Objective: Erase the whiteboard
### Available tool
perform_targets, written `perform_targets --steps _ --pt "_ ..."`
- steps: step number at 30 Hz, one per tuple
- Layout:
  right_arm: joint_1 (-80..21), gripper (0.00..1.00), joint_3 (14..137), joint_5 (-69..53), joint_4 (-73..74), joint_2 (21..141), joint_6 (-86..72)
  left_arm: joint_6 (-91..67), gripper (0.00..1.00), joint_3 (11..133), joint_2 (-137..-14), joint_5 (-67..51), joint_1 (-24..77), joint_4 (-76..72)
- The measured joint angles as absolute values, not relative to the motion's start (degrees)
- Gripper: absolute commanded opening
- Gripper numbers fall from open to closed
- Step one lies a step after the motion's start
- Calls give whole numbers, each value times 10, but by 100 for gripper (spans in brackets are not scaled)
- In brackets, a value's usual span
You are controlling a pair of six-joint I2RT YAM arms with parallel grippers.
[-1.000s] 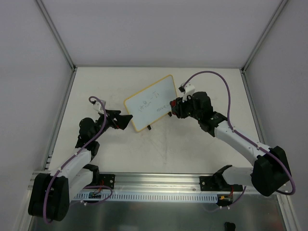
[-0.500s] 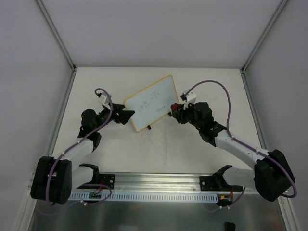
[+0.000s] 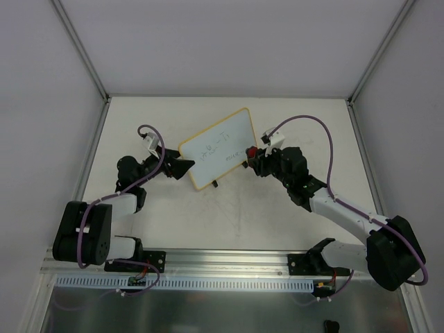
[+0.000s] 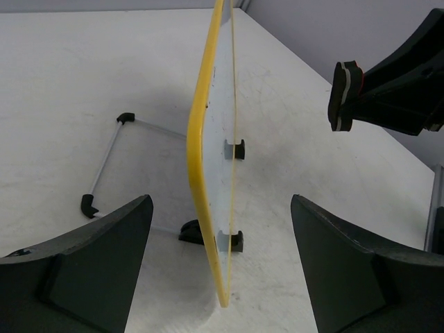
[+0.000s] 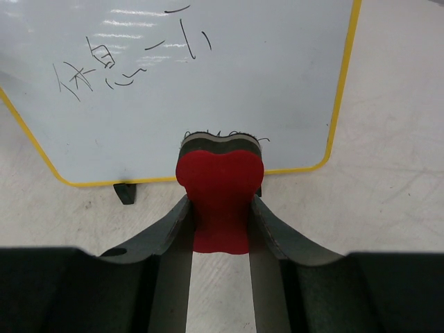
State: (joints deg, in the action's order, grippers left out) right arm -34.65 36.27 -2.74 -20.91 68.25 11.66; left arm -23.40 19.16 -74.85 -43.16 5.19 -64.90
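Note:
The whiteboard (image 3: 218, 147) stands upright on two black feet mid-table, with dark scribbles on its face (image 5: 208, 90). My left gripper (image 3: 182, 168) is open and straddles the board's left end. In the left wrist view the yellow-framed edge (image 4: 208, 139) stands between the wide-apart fingers of the left gripper (image 4: 220, 200), touching neither. My right gripper (image 3: 253, 158) is shut on the red eraser (image 3: 252, 152). In the right wrist view the right gripper (image 5: 220, 205) holds the eraser (image 5: 220, 187) with its dark felt end at the board's lower right part. A gap shows beside the eraser in the left wrist view (image 4: 345, 94).
A thin metal wire stand with black ends (image 4: 104, 163) lies on the table behind the board. White walls close the table at the back and sides. An aluminium rail (image 3: 229, 267) runs along the near edge by the arm bases.
My left gripper has moved only a little, and its open fingers straddle the board's left end. My right gripper with the eraser has shifted only slightly. The board has stayed put.

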Motion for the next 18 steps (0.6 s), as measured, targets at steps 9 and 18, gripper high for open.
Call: perform_targets --steps 9,18 --pt "-347 0 360 -27 -212 682 117 -275 54 204 -813 -481 52 -703" --pt "-347 0 364 -34 -213 705 117 -292 34 227 -832 -495 52 -718"
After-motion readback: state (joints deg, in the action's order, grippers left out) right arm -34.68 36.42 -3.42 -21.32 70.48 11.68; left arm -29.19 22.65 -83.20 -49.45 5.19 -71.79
